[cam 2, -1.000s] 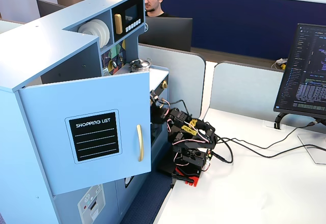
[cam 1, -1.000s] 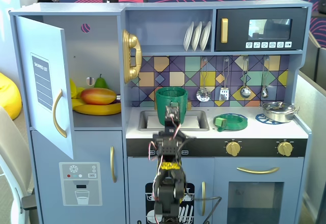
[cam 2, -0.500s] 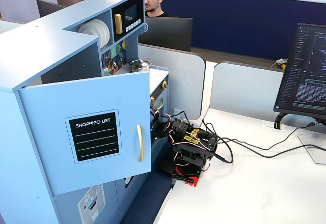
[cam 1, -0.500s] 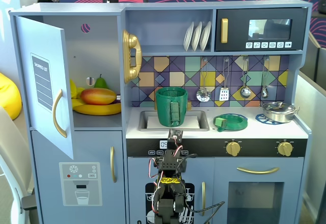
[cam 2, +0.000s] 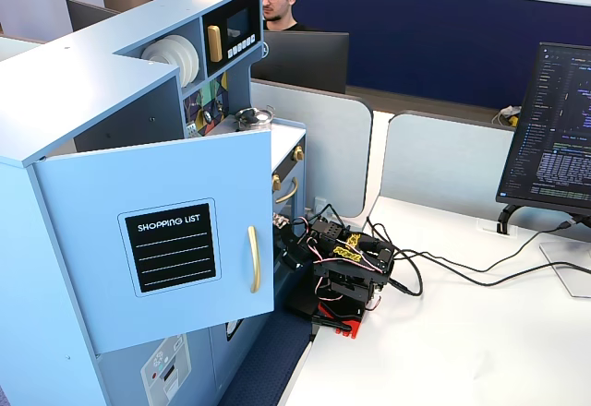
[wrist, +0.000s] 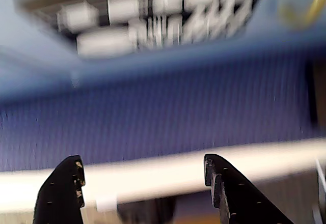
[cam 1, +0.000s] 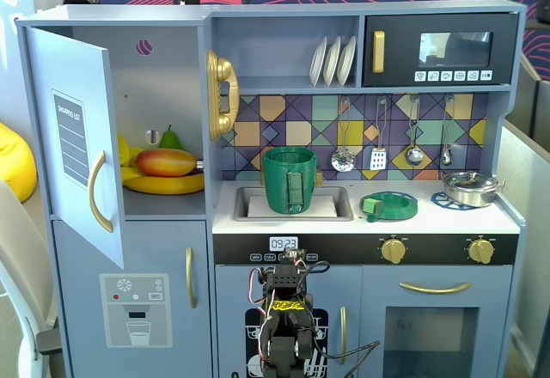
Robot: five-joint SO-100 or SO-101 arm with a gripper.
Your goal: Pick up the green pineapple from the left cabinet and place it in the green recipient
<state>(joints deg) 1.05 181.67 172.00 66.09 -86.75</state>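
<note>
The left cabinet (cam 1: 163,77) stands open, its shopping-list door (cam 1: 82,146) swung out; the door also shows in the other fixed view (cam 2: 157,240). Inside lie an orange-red mango (cam 1: 166,162), a banana (cam 1: 163,185) and a smooth green pear (cam 1: 169,139) behind them. I see no green pineapple; it is hidden or out of view. The green recipient (cam 1: 289,179) stands upright in the sink. My arm (cam 1: 288,309) is folded low in front of the kitchen. My gripper (wrist: 141,165) is open and empty, facing the blurred blue lower cabinet front.
A flat green pan (cam 1: 391,205) and a steel pot (cam 1: 471,187) sit on the counter right of the sink. A gold toy phone (cam 1: 221,94) hangs beside the cabinet opening. Cables (cam 2: 443,272) trail over the white desk, with a monitor (cam 2: 554,129) at the right.
</note>
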